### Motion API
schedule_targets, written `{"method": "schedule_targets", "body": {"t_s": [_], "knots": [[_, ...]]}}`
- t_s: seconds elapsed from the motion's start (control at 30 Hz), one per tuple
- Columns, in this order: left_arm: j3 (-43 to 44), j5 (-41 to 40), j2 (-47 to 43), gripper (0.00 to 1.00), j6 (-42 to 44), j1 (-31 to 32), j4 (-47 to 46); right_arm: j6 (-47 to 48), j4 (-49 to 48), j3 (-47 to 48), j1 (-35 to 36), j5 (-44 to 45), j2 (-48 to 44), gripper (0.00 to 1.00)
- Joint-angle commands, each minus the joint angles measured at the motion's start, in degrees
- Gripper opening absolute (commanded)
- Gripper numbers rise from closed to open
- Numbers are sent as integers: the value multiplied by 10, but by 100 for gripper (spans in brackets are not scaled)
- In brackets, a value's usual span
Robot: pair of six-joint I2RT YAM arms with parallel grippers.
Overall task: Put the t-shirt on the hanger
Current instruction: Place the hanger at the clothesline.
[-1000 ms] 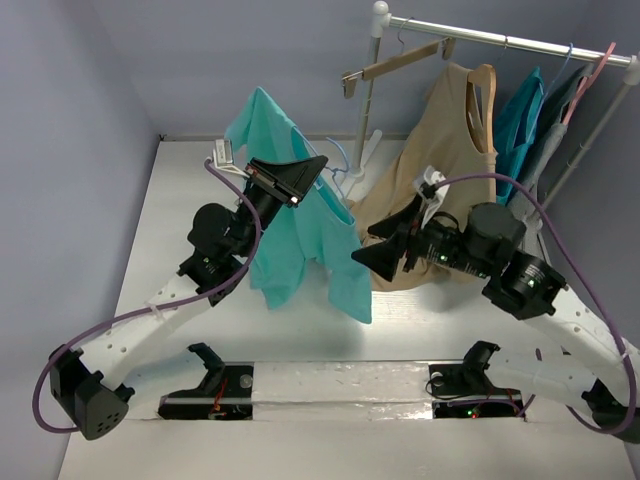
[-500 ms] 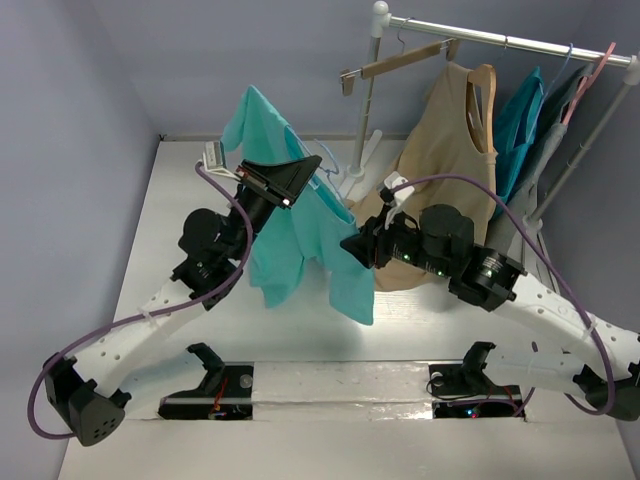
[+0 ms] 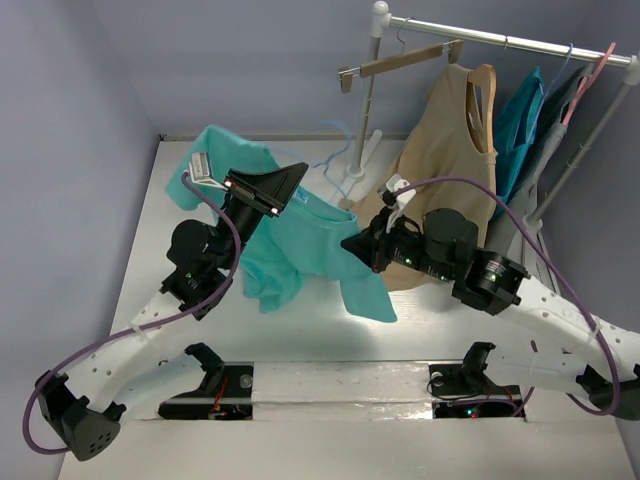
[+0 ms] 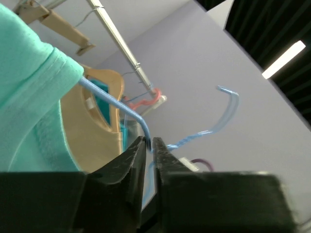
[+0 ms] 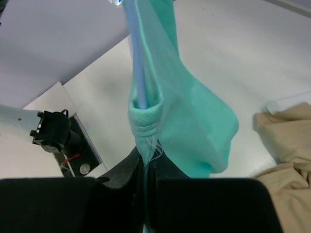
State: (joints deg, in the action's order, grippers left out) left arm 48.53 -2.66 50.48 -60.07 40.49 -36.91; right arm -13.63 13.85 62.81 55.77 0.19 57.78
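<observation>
Two grips: left pincer loosening on the hanger; right pincer pinching the t-shirt edge.

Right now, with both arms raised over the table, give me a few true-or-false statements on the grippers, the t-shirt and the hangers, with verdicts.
1. The left gripper has its fingers loosening on the hanger, on its thin wire. True.
2. The right gripper is open, clear of the t-shirt. False: its fingers pinch a bunched edge of the t-shirt.
3. The t-shirt is spread out flat. False: it hangs bunched between the two grippers.
4. A bare wooden hanger hangs on the rail. True.
</observation>
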Motion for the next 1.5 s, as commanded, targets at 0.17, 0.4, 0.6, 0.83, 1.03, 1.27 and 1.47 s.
{"method": "schedule_targets", "body": {"t_s": [0.17,0.4,0.6,0.83,1.03,1.27,1.47], "knots": [[43,5,-70,66,138,-1,82,-53,129,49,-7,102,-58,0],[32,-22,-191,82,214,-1,159,-94,291,93,-7,176,-81,0],[18,-50,-266,89,260,-1,210,-171,452,154,-7,257,-55,0],[33,-21,-288,99,303,-1,283,-228,560,221,-12,414,14,0],[23,-41,-320,99,336,-1,349,-154,482,255,-107,448,45,0],[1,-79,-359,99,378,-1,409,-70,392,308,-181,445,103,0],[-29,-92,-378,99,408,-1,424,-11,324,370,-228,419,160,0]]}}
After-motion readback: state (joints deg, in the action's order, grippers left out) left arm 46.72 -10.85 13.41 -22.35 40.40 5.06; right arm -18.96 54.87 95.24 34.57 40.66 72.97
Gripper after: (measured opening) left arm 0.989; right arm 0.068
